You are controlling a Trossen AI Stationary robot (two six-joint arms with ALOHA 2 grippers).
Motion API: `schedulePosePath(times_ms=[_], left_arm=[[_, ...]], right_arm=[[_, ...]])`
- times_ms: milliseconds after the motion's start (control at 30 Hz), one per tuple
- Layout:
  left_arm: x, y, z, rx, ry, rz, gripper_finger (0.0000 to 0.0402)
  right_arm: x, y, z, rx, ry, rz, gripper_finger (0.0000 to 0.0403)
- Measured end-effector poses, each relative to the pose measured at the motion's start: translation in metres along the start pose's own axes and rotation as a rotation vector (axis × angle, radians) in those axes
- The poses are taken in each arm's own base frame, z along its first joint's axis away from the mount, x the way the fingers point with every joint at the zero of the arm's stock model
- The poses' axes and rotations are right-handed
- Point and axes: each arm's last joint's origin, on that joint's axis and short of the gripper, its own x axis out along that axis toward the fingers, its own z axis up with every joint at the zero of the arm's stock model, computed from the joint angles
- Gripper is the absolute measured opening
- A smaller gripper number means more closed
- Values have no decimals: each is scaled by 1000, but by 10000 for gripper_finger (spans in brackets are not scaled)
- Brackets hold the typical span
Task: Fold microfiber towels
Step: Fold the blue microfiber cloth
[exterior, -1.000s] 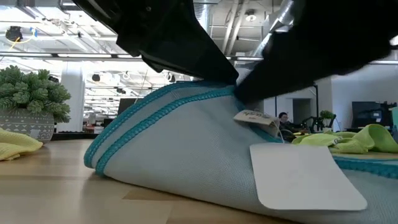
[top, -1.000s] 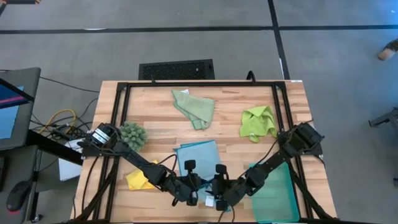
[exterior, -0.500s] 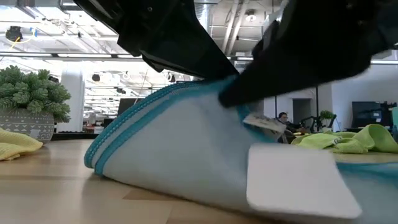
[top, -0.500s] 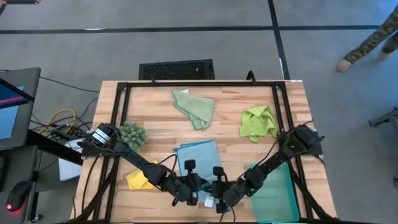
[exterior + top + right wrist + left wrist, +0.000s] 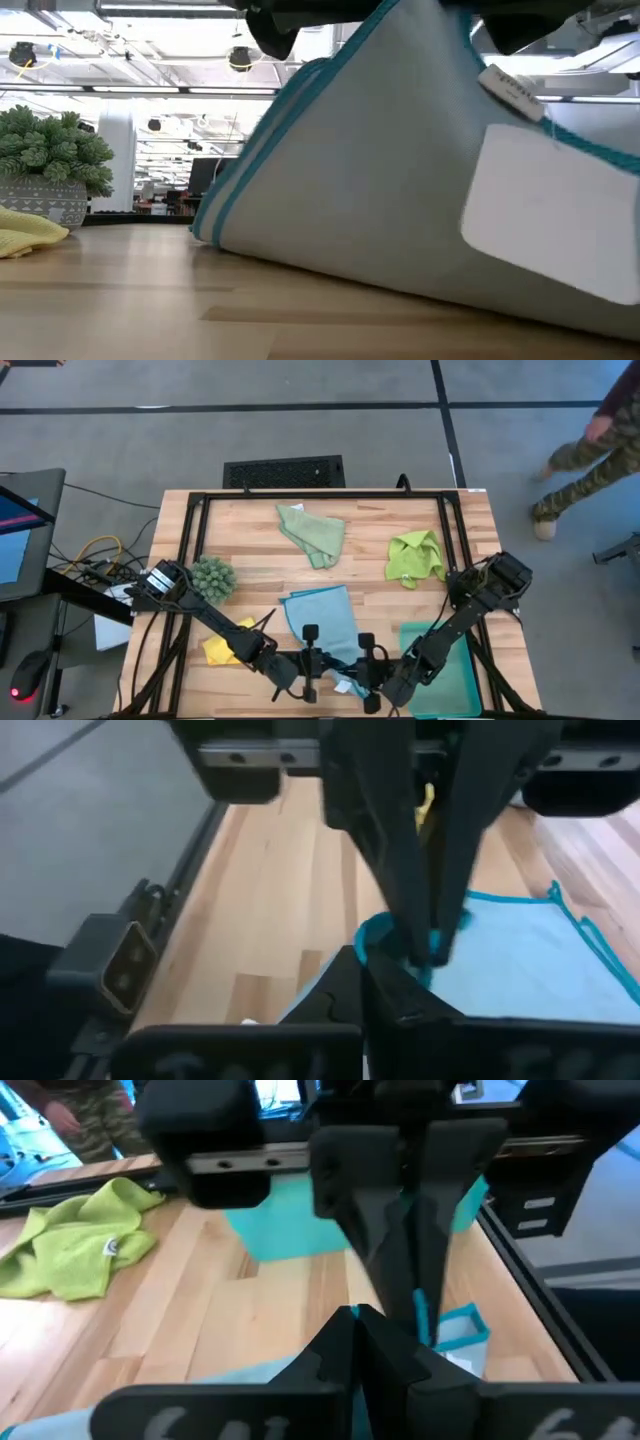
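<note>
Around my work in the high view, a dark-green spiky plant (image 5: 213, 576) sits at the table's (image 5: 250, 540) left side, a teal tray (image 5: 446, 670) lies lower right under my right arm, and a person (image 5: 590, 455) walks the floor at the upper right of the frame. The light blue towel is held between my two tools.

The light blue towel (image 5: 322, 622) lies at the lower centre of the table, its near edge lifted. My left tool (image 5: 309, 685) is closed on that edge and my right tool (image 5: 368, 685) is closed on it close beside, both at the bottom centre of the frame. The yellow towel (image 5: 222, 650) lies crumpled lower left, partly under my left arm. The pale sage green towel (image 5: 314, 534) is rumpled at upper centre, and the lime green towel (image 5: 414, 556) is bunched at upper right.

The low view shows what the overhead one cannot: the blue towel rises from the table as a steep tent with a teal stitched border, and a white label hangs at the right. The right wrist view shows my fingers (image 5: 385, 1010) pinching the teal hem. The left wrist view shows the opposite tool closed on a teal strip.
</note>
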Motion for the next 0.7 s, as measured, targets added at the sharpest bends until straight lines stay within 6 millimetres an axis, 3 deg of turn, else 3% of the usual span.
schedulePosePath(times_ms=[433, 700], left_arm=[[1, -1, 6, -77, -47, -86, 9], [6, 6, 6, -117, -33, -92, 74]], right_arm=[[0, -1, -2, -5, 12, -27, 11], [0, -1, -4, -1, 28, -32, 14]])
